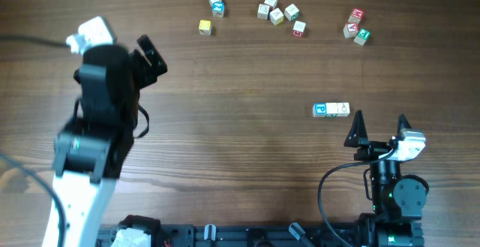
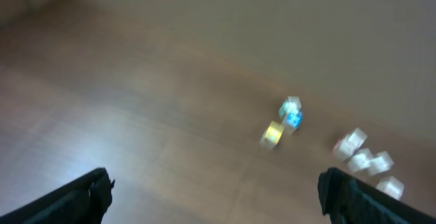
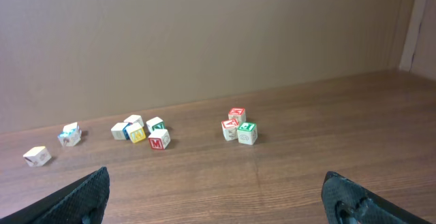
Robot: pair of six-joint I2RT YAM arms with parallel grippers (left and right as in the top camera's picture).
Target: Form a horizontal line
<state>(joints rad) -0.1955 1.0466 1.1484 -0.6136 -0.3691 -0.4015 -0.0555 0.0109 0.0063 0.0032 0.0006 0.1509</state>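
Note:
The horizontal line (image 1: pixel 331 109) is a short row of three touching cubes on the table, a blue-teal one (image 1: pixel 321 110) on the left and two pale cream ones (image 1: pixel 341 109) on the right. My right gripper (image 1: pixel 379 127) is open and empty, just right of and nearer than the row. The row is out of sight in the right wrist view, where the open jaws (image 3: pixel 218 197) frame bare wood. My left gripper (image 1: pixel 152 55) is at the far left, open and empty. Its wrist view is blurred and shows the jaws (image 2: pixel 218 197) wide apart.
Loose cubes lie along the far edge: a yellow one (image 1: pixel 205 27), a white and blue pair (image 1: pixel 216 4), a middle cluster (image 1: pixel 276 11) and a red and green cluster (image 1: pixel 356 25). They also show in the right wrist view (image 3: pixel 238 127) and, blurred, in the left wrist view (image 2: pixel 272 135).

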